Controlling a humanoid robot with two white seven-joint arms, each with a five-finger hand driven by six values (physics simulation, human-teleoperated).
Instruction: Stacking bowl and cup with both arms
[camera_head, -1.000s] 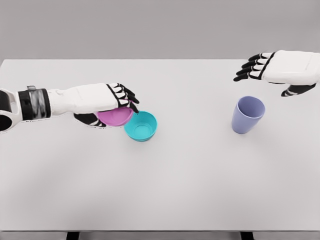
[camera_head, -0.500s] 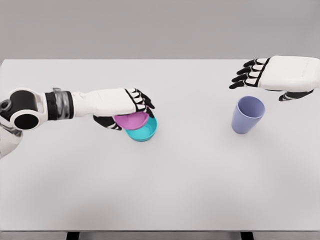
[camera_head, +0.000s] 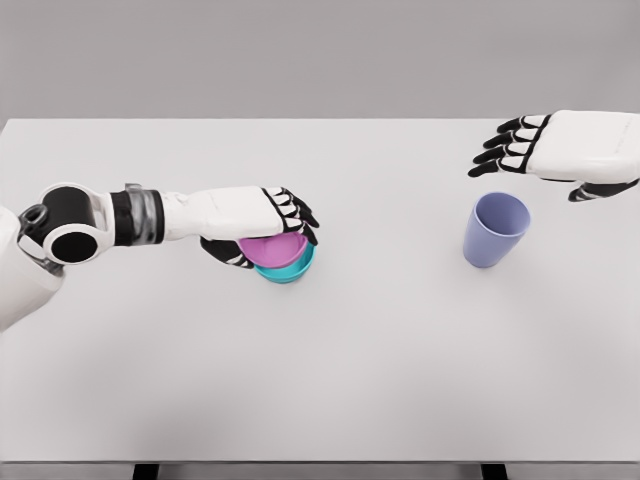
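— Bowls first: where are they found?
— Pink bowl (camera_head: 272, 249) is clamped under the left hand (camera_head: 250, 218), its fingers (camera_head: 297, 212) curled over the rim; it is held over the teal bowl (camera_head: 290, 268) just below the fingertips, on the white desk (camera_head: 360, 360).
— And the cup?
— Lavender cup (camera_head: 494, 229) is stood upright below the right hand (camera_head: 570, 150), whose fingers (camera_head: 503, 146) are held apart, untouching.
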